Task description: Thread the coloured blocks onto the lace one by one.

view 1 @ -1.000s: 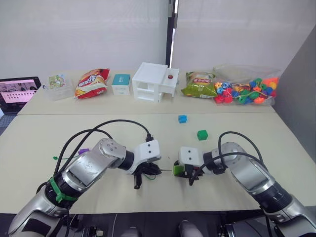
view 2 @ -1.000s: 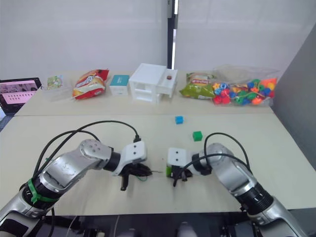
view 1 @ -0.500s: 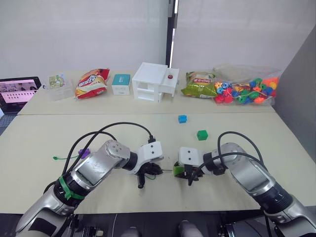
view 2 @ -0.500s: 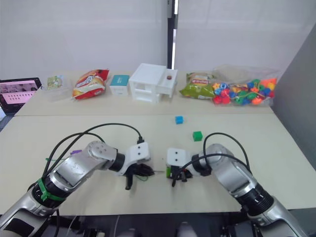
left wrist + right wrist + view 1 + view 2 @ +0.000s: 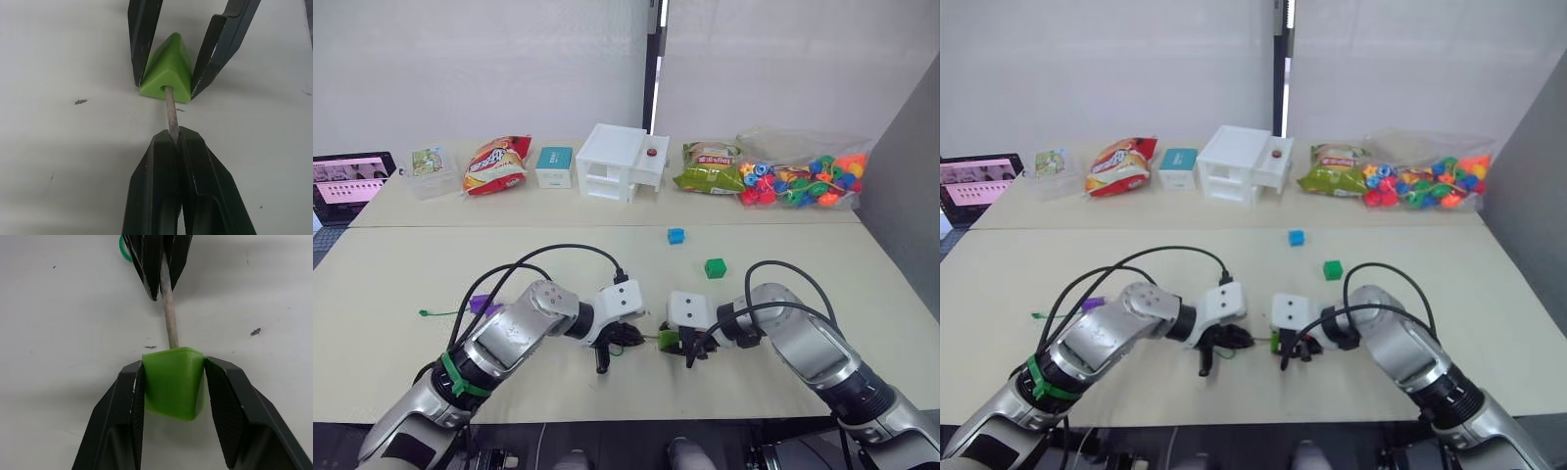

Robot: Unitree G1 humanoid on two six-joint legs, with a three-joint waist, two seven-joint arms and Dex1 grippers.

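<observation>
The left gripper (image 5: 177, 139) is pinching its two black fingers tight on the stiff tan tip of the lace (image 5: 170, 110), with no gap showing between them, low over the table (image 5: 391, 284) near the front edge. Facing it, the right gripper (image 5: 172, 377) is clamping the light green block (image 5: 172, 382) between its fingers, one pressing on each side. The tip is reaching straight from the left gripper to the block, its end sitting in the block's round hole. The left wrist view is showing that hole and the tip entering it; the right wrist view is showing the block's far face and a loop of green cord behind the left gripper. In the head views, the blue block (image 5: 675, 236) and dark green block (image 5: 714, 267) are lying apart, farther back, and a purple block (image 5: 480, 303) is resting beside the left arm.
</observation>
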